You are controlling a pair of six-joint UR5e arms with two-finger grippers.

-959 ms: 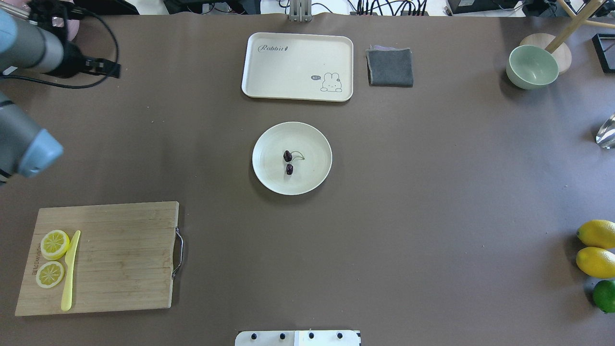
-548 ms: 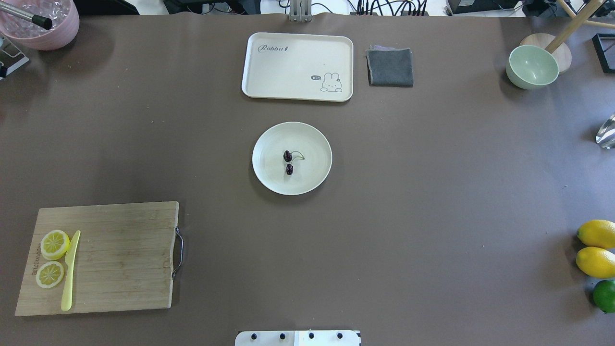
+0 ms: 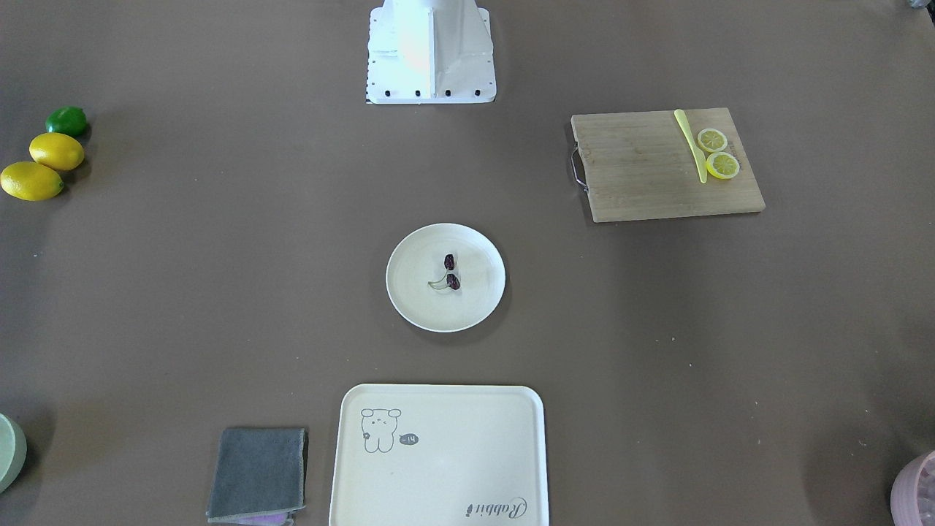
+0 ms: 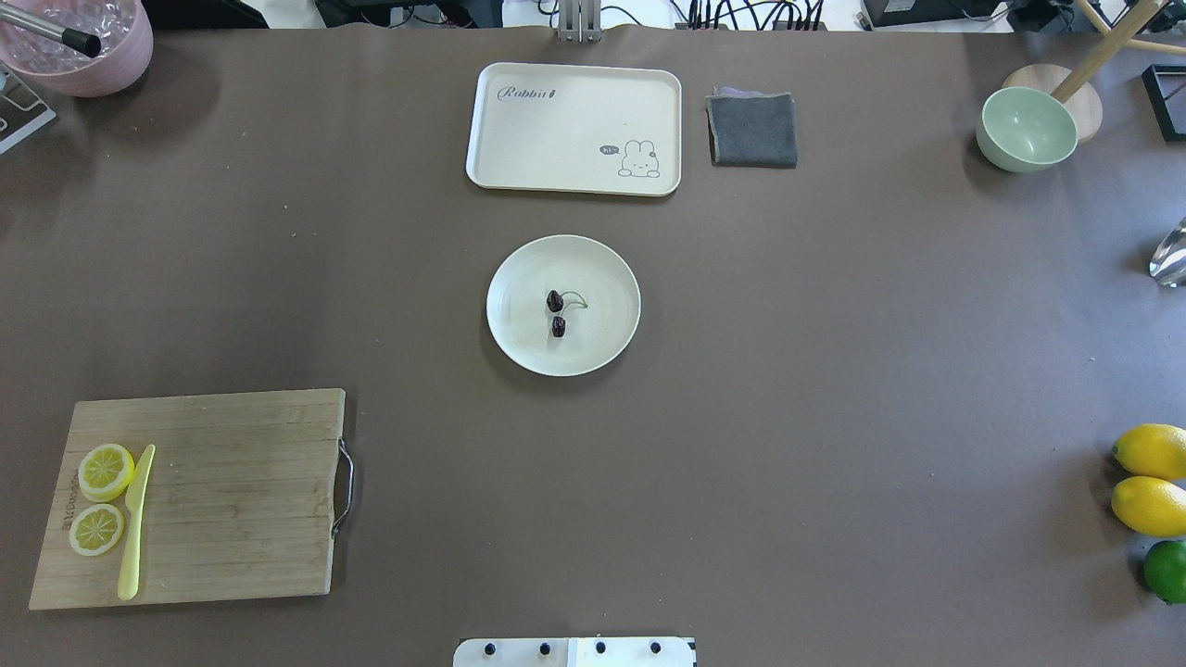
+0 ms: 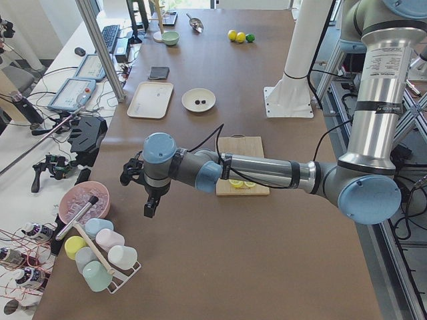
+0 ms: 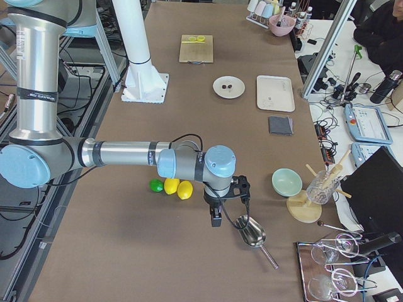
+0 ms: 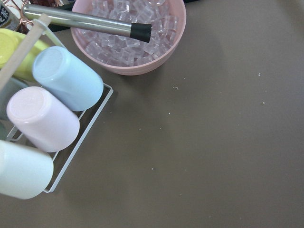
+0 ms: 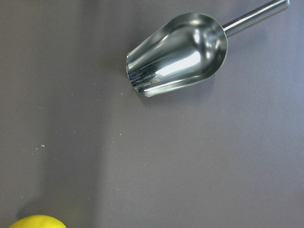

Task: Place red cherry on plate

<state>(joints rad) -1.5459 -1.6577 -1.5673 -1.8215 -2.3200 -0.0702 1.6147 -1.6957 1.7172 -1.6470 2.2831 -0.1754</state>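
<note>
Opposed overheads, shared plate (image 4: 604, 278), apparently central

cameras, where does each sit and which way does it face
Front-facing: across the table, facing the robot's base; no arms.
Overhead: above the robot's base, looking down; base edge only; plate and cherry shared with front-facing.
Exterior left: left table end; left arm by pink bowl.
Exterior right: right table end; right arm by scoop.
Left wrist: down on that bowl; no fingers.
Right wrist: down on that scoop; no fingers.
</note>
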